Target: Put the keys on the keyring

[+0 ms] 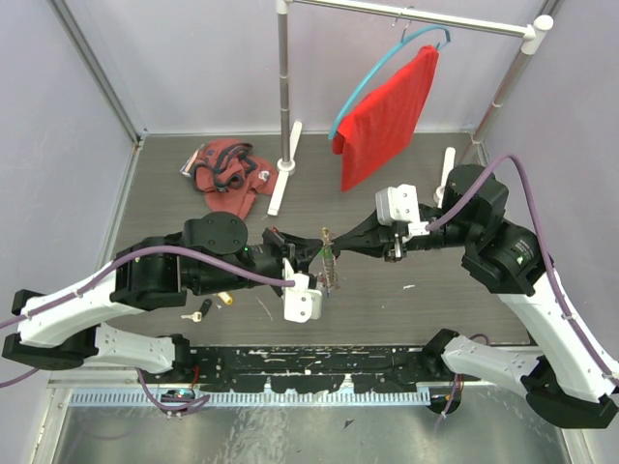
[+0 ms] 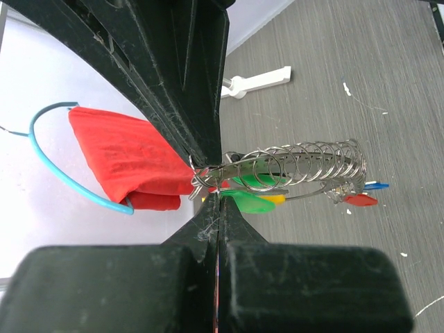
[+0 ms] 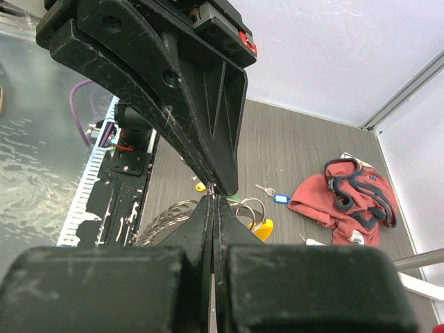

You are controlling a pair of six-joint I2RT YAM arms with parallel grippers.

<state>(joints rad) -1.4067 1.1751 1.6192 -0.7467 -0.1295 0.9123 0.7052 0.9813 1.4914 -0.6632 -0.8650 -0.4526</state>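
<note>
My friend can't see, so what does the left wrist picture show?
The left tool pinches one end of a springy wire keyring over a grey table. Green, yellow, red and blue keys hang on it; a red cloth is behind.

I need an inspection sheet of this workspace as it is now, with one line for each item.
surface: grey wood-grain table, a few white specks.
job's things: coiled wire keyring held up between the arms, carrying green, yellow, red and blue keys; loose keys lie on the table by the left arm.
clutter: red cloth with black straps, at the far left.
end effectors: left end effector shut on the keyring; right end effector shut at the same bundle, and what it pinches is unclear.
cables: purple cables run along both arms.
surroundings: clothes rack with a hanging red garment; pale walls.
</note>
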